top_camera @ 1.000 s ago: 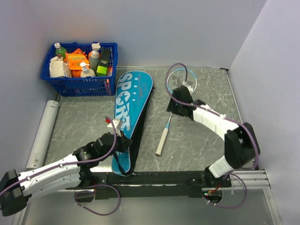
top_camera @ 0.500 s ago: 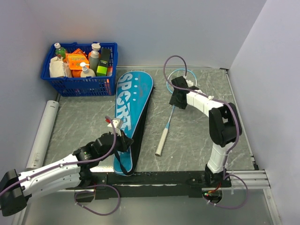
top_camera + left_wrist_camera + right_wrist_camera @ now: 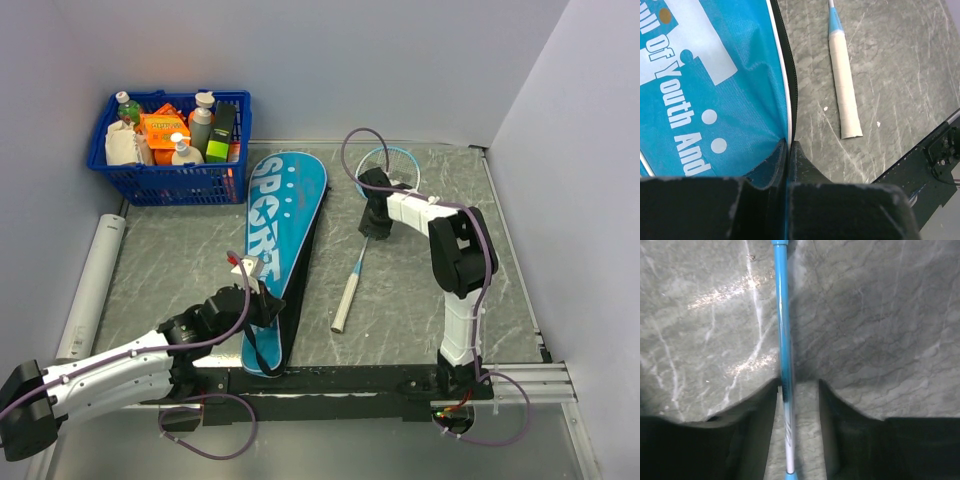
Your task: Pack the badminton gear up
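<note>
1. While the left end effector (image 3: 256, 300) stays pressed together on the near edge of the bag (image 3: 282, 210), as it was a second ago, the right arm has changed most.
2. The left wrist view shows that pinch on teal fabric right beside the black zip line, with the printed face spreading off to the left.
3. The bag lies where it lay, long and slanted on the worktop (image 3: 180, 260), its wide end near the basket (image 3: 165, 182).
4. The right arm stands folded up, its elbow high over the worktop.
5. The right end effector (image 3: 372, 230) has come down from above the racket onto the shaft.
6. Its fingers are spread, one on each side of the blue shaft; the shaft runs close against one finger with a clear gap to the other.
7. The racket (image 3: 357, 268) has not shifted: head toward the back wall, pale handle pointing at the arm bases, just right of the bag.
</note>
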